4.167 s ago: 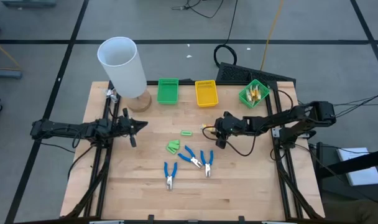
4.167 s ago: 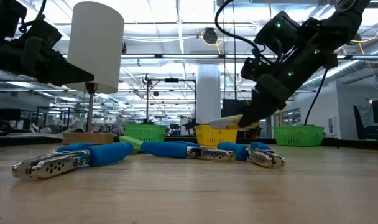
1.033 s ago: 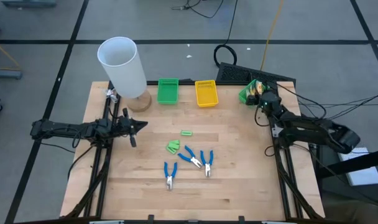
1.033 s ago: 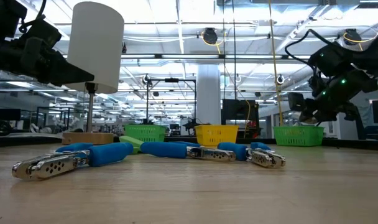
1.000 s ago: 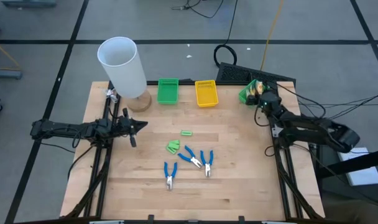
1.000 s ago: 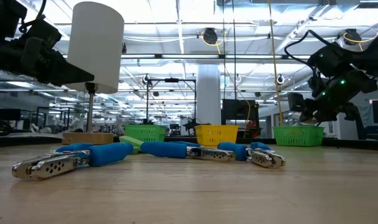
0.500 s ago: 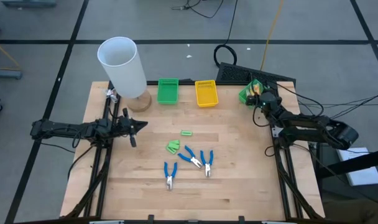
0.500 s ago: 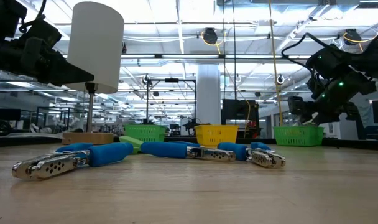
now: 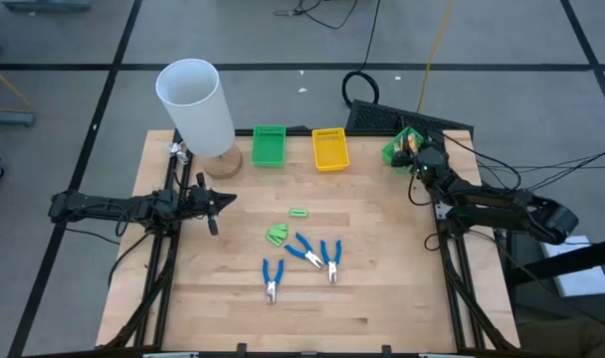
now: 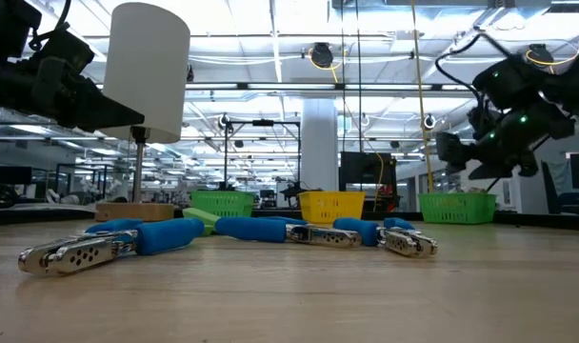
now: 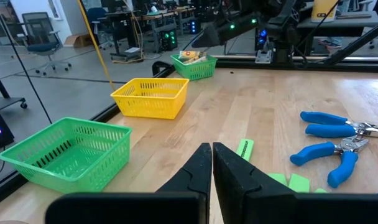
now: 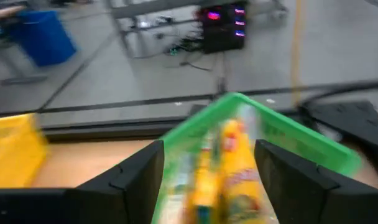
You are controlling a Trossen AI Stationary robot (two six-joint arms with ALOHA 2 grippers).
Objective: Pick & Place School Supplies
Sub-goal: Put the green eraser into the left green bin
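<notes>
The right tool [image 9: 419, 159], fingers spread and apparently empty, hovers at the corner green bin [image 9: 401, 149]. Remaining pliers [image 9: 305, 251] lie mid-tabletop, nearer the closed, empty left tool [image 9: 217, 203].

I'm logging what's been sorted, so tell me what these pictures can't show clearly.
- Right wrist view: the yellow sticks in the green bin are motion-blurred; no count possible.
- High view: the right gripper overlaps that bin, hiding its contents.
- Low view: the pliers block the light-green pieces behind them.
</notes>
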